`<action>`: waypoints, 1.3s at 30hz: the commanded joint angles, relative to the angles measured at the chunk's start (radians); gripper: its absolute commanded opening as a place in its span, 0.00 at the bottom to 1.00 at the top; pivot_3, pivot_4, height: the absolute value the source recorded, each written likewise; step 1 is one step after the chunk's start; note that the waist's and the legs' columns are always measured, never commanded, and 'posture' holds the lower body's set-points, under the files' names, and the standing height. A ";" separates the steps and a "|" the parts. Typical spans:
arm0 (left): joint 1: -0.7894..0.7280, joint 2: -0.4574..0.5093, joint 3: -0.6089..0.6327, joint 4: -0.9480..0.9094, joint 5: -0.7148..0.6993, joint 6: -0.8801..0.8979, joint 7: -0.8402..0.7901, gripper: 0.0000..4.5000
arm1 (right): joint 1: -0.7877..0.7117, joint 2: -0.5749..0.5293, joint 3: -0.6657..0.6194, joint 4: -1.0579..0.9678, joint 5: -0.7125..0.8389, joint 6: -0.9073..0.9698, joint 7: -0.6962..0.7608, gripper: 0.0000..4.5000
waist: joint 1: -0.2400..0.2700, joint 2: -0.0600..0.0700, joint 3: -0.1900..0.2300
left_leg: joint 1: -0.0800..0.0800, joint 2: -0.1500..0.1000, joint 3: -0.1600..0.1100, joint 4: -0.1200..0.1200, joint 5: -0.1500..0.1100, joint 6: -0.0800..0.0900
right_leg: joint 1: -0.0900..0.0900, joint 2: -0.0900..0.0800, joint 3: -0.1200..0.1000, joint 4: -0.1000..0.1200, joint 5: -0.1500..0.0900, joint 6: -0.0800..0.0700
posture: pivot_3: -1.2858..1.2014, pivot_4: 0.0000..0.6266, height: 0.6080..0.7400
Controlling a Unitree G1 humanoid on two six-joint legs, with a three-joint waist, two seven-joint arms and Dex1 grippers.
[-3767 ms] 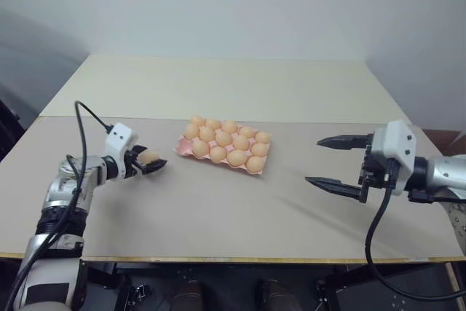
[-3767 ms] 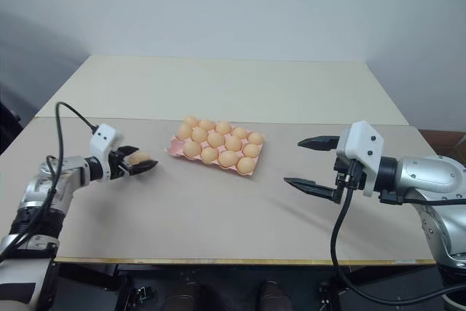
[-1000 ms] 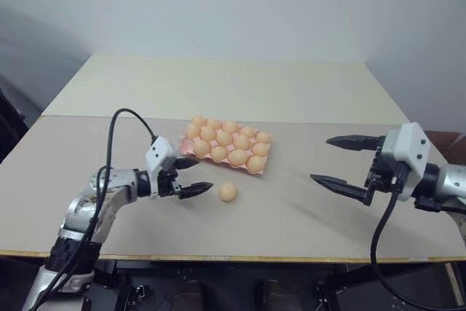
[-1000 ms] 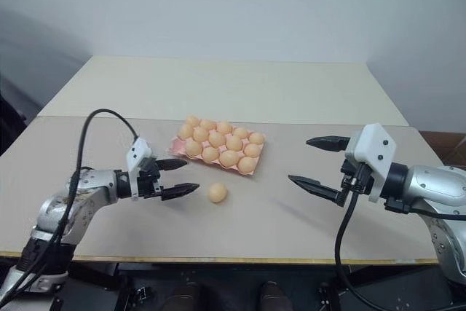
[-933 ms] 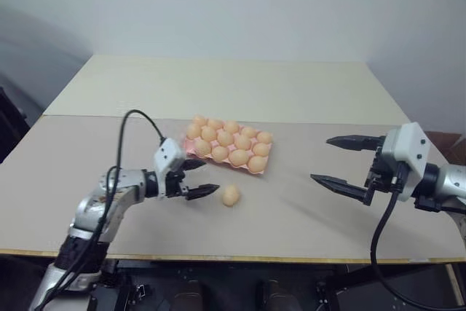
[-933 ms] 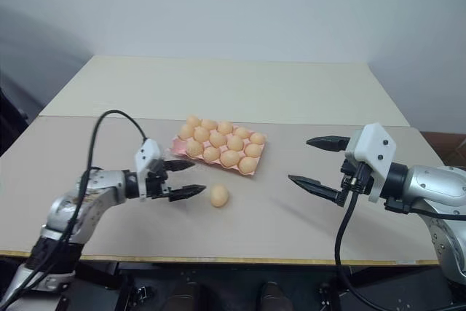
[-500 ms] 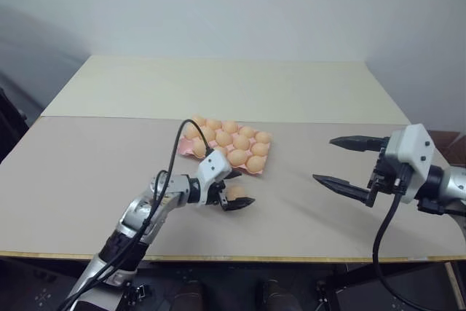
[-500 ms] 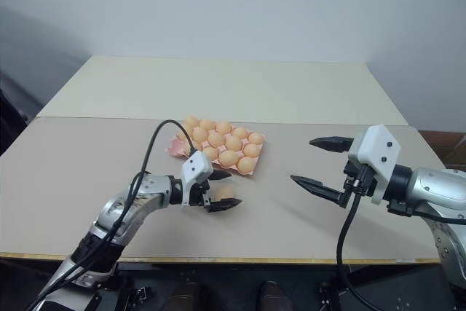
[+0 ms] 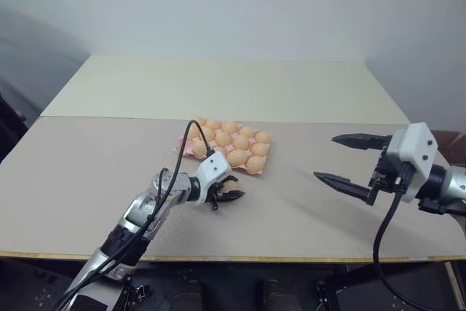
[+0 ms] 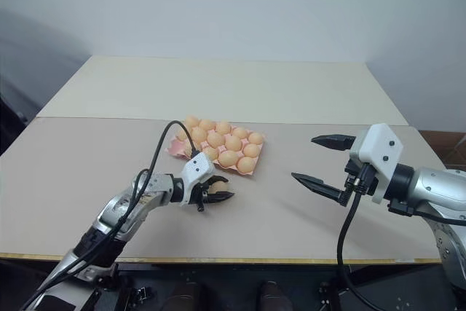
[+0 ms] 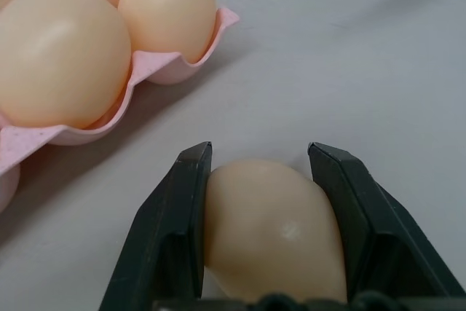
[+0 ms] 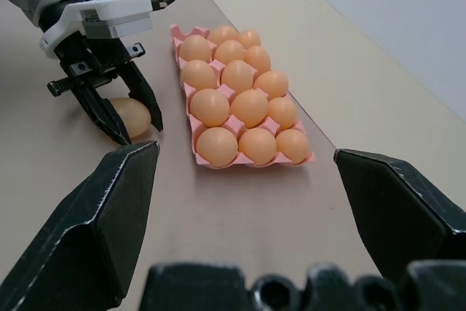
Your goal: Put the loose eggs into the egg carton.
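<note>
Left gripper (image 9: 227, 196) clamped on 1 loose egg (image 11: 271, 227) just near of the egg carton (image 9: 183, 146) — right gripper (image 9: 351, 159) wide open.

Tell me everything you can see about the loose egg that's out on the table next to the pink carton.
The loose egg is a smooth, pale orange-tan oval with a faint sheen. It sits low on the grey-beige table, just in front of the pink egg carton's near edge and apart from it. The left hand is shut on it, one black finger pressed against each side.
</note>
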 commanded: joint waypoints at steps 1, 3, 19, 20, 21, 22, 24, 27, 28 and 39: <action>0.000 0.015 0.037 -0.030 -0.006 -0.005 -0.005 0.43 | -0.002 -0.004 -0.035 -0.020 0.001 -0.015 -0.010 1.00 | 0.001 0.000 0.000 | 0.000 0.000 0.000 0.000 0.000 0.000 | 0.000 0.000 0.000 0.000 0.000 0.000 | 0.52 0.24 1.00; 0.002 0.025 0.053 -0.036 -0.018 -0.014 -0.020 0.43 | -0.004 -0.002 -0.033 -0.019 0.001 -0.016 -0.011 1.00 | 0.000 0.000 0.000 | 0.000 0.000 0.000 0.000 0.000 0.000 | 0.000 0.000 0.000 0.000 0.000 -0.001 | 0.52 0.24 1.00; -0.135 0.115 0.363 0.131 -0.102 -0.042 0.055 0.43 | -0.034 -0.004 -0.009 0.010 -0.009 -0.030 -0.008 1.00 | 0.000 0.000 0.000 | 0.000 0.000 0.000 0.000 0.000 0.000 | 0.000 0.000 0.000 0.000 0.001 0.001 | 0.52 0.24 1.00; -0.162 0.104 0.359 0.175 -0.075 -0.046 0.097 0.43 | -0.040 -0.004 -0.006 0.014 -0.011 -0.032 -0.007 1.00 | 0.000 0.000 0.000 | 0.000 0.000 0.000 0.000 0.000 0.000 | 0.000 0.000 0.000 0.000 0.001 0.002 | 0.52 0.24 1.00; -0.185 0.089 0.360 0.219 -0.052 -0.064 0.138 0.43 | -0.044 -0.004 -0.004 0.015 -0.011 -0.032 -0.007 1.00 | 0.002 0.000 0.000 | 0.000 0.000 0.000 0.000 0.000 0.000 | 0.000 0.000 0.000 0.000 0.001 0.002 | 0.52 0.24 1.00; -0.213 0.072 0.363 0.268 -0.036 -0.073 0.175 0.43 | -0.048 -0.004 -0.004 0.016 -0.011 -0.031 -0.007 1.00 | 0.004 0.000 0.000 | 0.000 0.000 0.000 0.000 0.000 0.000 | 0.000 0.000 0.000 0.000 0.001 0.002 | 0.52 0.24 1.00; -0.254 0.049 0.358 0.351 -0.006 -0.103 0.214 0.43 | -0.051 -0.004 -0.005 0.015 -0.011 -0.029 -0.007 1.00 | 0.007 0.000 0.000 | -0.001 0.000 0.000 0.000 0.000 0.000 | 0.000 0.000 -0.001 0.000 0.001 0.002 | 0.52 0.24 1.00; -0.304 0.014 0.347 0.463 0.016 -0.158 0.219 0.43 | -0.042 -0.005 -0.017 0.006 -0.007 -0.026 -0.005 1.00 | 0.007 -0.001 0.000 | -0.001 0.000 0.000 0.000 0.000 0.000 | 0.000 0.000 -0.001 -0.001 0.001 0.002 | 0.52 0.24 1.00; -0.314 0.006 0.343 0.487 0.018 -0.172 0.208 0.43 | -0.039 -0.007 -0.022 0.002 -0.005 -0.024 -0.004 1.00 | 0.007 -0.001 0.000 | -0.001 0.000 0.000 0.000 0.000 0.000 | 0.000 0.000 -0.001 -0.001 0.001 0.002 | 0.52 0.24 1.00; -0.306 -0.009 0.332 0.504 0.042 -0.175 0.175 0.99 | -0.026 -0.018 -0.050 -0.012 0.006 -0.006 -0.009 1.00 | 0.000 -0.001 0.000 | -0.001 0.000 0.000 0.000 0.000 0.000 | 0.000 0.000 -0.001 0.000 0.001 0.002 | 0.52 0.24 1.00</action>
